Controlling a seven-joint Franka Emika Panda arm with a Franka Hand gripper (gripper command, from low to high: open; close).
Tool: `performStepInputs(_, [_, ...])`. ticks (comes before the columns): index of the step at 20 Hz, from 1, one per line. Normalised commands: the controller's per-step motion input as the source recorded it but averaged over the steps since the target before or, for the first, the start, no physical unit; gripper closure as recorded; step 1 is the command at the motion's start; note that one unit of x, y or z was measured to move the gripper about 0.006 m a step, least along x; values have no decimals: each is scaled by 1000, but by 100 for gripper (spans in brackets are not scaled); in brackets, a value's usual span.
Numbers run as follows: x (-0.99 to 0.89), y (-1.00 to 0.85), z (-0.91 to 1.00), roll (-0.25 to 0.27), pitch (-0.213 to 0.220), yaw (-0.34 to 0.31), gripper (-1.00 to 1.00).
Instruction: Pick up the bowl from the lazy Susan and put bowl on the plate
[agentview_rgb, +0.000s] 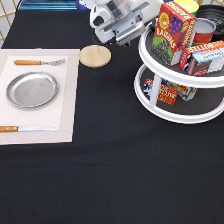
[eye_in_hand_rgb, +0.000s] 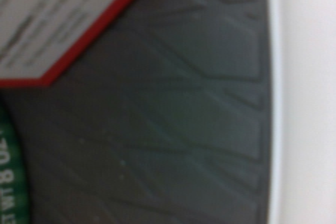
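Note:
The lazy Susan (agentview_rgb: 150, 107) stands at the exterior view's right, white with two dark grey tiers. Its upper tier carries a raisin box (agentview_rgb: 172, 30), a red can (agentview_rgb: 204, 31) and another box (agentview_rgb: 207, 56). The bowl is partly visible behind the can. My gripper (agentview_rgb: 135, 25) hangs at the exterior view's top, against the left edge of the upper tier. The wrist view shows the dark grey tray surface (eye_in_hand_rgb: 187, 125), its white rim (eye_in_hand_rgb: 300, 110) and a red-edged box corner (eye_in_hand_rgb: 52, 40). The silver plate (agentview_rgb: 31, 90) lies empty on a pale placemat (agentview_rgb: 67, 100) at the left.
A fork (agentview_rgb: 37, 62) lies above the plate and a knife (agentview_rgb: 22, 128) below it, both on the placemat. A round wooden disc (agentview_rgb: 95, 55) sits between the placemat and the turntable. Small boxes (agentview_rgb: 167, 92) fill the lower tier.

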Motion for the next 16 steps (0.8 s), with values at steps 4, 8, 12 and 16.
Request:
performStepInputs(4, [631,-2,-1,-13,54,-63,-100])
performStepInputs(8, [724,6,2,-40,52,-34,-100])
performStepInputs(12, [708,0,6,-7,23,2,-100])
performStepInputs(16, [756,0,134,-2,25,39,-100])
